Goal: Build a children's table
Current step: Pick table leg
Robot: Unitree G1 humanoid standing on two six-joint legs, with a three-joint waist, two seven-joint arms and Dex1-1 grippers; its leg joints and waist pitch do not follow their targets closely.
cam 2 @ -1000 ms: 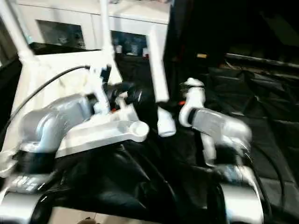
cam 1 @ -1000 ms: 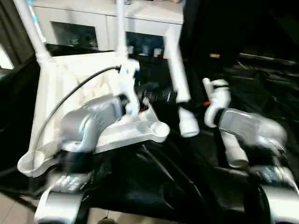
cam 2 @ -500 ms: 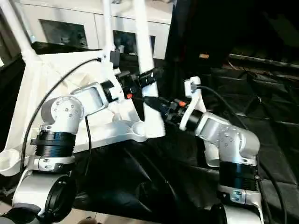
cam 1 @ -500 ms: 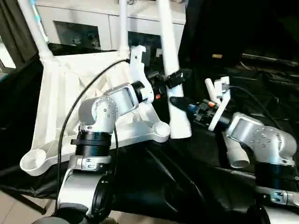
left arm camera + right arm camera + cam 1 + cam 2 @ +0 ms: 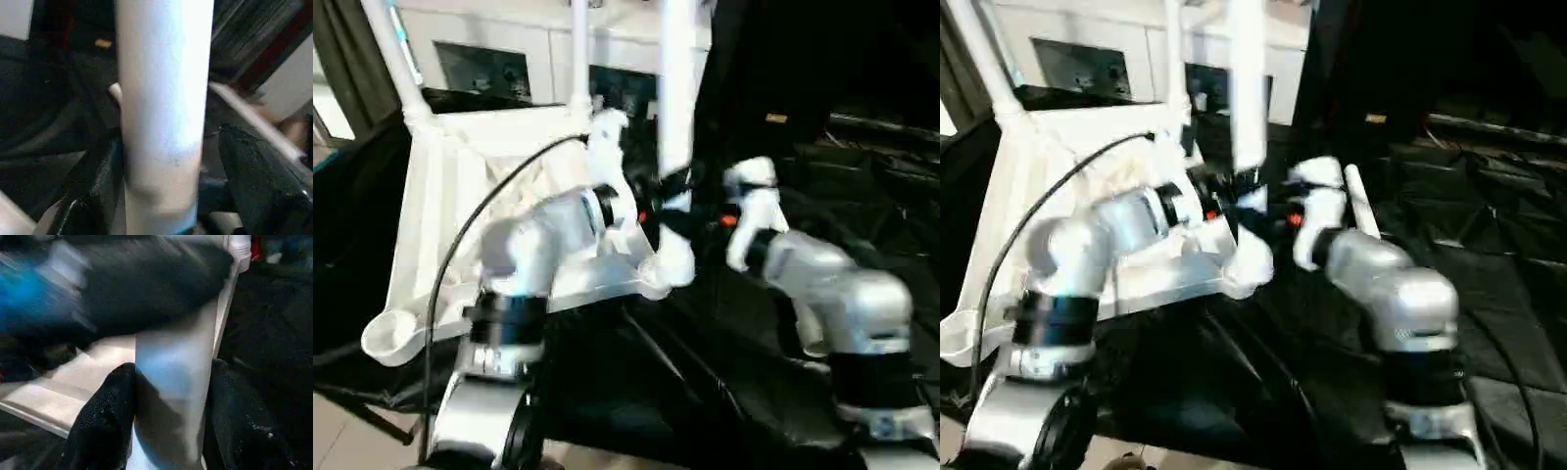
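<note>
The tabletop (image 5: 460, 235) lies upside down on the black sheet (image 5: 724, 372), ribbed underside up, its long axis running from the near left corner away toward the white cabinet (image 5: 509, 49). The near-left socket (image 5: 386, 338) is empty and sits right at the sheet's near edge. Two legs already stand in the far sockets: one (image 5: 396, 59) at the far left leaning slightly left, one (image 5: 578, 49) close to vertical.

The left gripper (image 5: 671, 186) reaches across the tabletop to a third leg (image 5: 675, 88), which stands nearly upright with its top out of frame and its lower end (image 5: 675, 264) just at the near-right socket (image 5: 651, 284); blur hides whether it has entered. In the left wrist view the leg (image 5: 164, 107) runs up between the two black fingers (image 5: 93, 186), one touching it and the other a little off, so the pincer is narrowing on the leg but I cannot tell whether it grips.

The right gripper (image 5: 166, 396) holds the same leg lower down, its fingers (image 5: 105, 416) pressed against both sides. A fourth leg (image 5: 808, 328) lies on the sheet behind the right forearm. To the right, the sheet is open and crumpled.

Half a second ago the leg leaned left at the top with its foot short of the socket; now it is straighter and closer in. The left fingers, then spread wide, have come partly together.
</note>
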